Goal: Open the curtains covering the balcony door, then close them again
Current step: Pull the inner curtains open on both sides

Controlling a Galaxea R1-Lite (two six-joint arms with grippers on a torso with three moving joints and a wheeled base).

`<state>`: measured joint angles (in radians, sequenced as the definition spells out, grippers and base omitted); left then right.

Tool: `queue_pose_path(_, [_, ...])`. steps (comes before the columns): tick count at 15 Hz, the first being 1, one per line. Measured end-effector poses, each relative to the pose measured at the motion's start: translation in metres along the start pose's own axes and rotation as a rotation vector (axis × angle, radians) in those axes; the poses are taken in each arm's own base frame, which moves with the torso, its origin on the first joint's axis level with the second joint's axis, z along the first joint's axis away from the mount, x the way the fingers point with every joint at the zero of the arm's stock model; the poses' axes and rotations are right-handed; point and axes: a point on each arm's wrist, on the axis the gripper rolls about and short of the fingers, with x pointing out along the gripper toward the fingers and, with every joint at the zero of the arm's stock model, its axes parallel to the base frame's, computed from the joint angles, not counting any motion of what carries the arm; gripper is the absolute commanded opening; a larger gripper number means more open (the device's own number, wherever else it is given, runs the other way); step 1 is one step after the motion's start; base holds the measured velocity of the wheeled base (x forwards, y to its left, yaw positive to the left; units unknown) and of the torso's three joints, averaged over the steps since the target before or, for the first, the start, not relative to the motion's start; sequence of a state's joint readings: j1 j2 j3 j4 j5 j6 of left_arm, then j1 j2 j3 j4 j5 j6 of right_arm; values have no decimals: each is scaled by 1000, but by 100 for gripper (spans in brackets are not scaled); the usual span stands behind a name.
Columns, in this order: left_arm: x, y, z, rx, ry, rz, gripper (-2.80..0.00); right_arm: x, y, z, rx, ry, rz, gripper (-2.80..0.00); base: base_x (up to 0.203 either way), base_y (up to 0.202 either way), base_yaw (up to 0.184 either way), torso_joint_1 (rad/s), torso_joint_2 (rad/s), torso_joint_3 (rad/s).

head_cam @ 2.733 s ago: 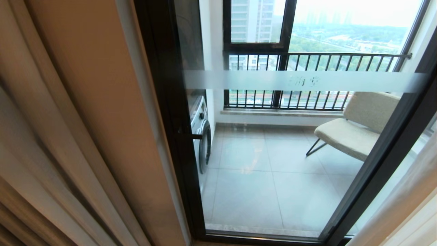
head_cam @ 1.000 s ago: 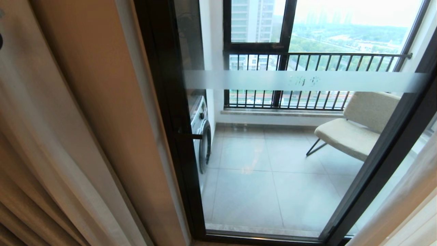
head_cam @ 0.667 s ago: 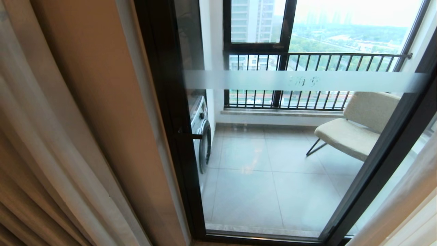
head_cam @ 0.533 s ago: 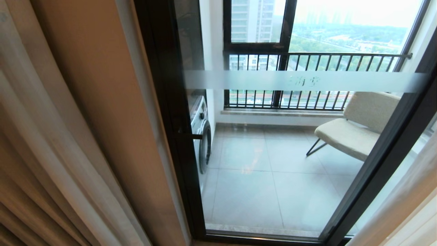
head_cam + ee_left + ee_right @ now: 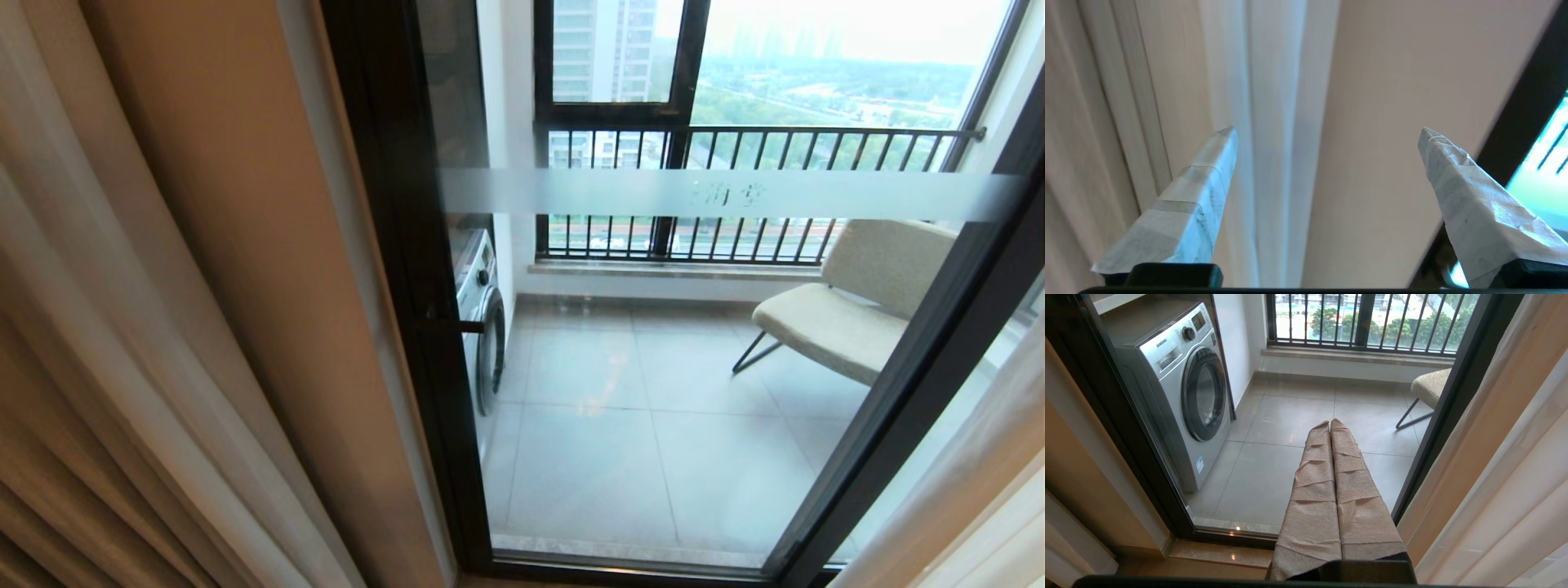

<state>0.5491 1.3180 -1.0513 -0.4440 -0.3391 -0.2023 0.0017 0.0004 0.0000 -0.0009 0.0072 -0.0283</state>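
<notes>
The curtains hang gathered on both sides, a beige drape with a white sheer on the left and another panel on the right. Between them the balcony door stands uncovered, with its black frame and frosted strip. Neither gripper shows in the head view. In the left wrist view my left gripper is open, facing the sheer fold and drape, and nothing lies between its fingers. My right gripper is shut and empty, pointing at the door's lower glass.
A tan wall strip separates the left curtain from the door frame. Behind the glass stand a washing machine, a beige chair and a railing with bars. A stone threshold runs along the door's foot.
The left curtain's folds have swayed and come to hang more evenly. A dark piece at the picture's left edge a second ago no longer shows. The door and right curtain look the same.
</notes>
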Motion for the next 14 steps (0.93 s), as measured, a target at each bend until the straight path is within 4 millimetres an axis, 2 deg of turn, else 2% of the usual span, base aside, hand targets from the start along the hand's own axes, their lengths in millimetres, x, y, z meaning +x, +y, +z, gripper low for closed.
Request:
queue_pose_path(1, [-10,-3,-2,0,0,1,0,0,0,0,0,0,0,-280,0,0,0,0,0,0])
queue_pose_path(2, [-19,-6,-3,0,0,1,-280,0,0,0,0,0,0,-280,0,0,0,0,0,0])
queue_pose_path(5, [-40,-13,-5,1,-8,-1,-280,0,0,0,0,0,0,-280,0,0,0,0,0,0])
queue_pose_path(9, [-58,-20,-6,6,-20,-9,-280,0,0,0,0,-1,0,-280,0,0,0,0,0,0])
queue_pose_path(14, [-78,-24,-22,-3,4,-15,-280,0,0,0,0,0,0,-280,0,0,0,0,0,0])
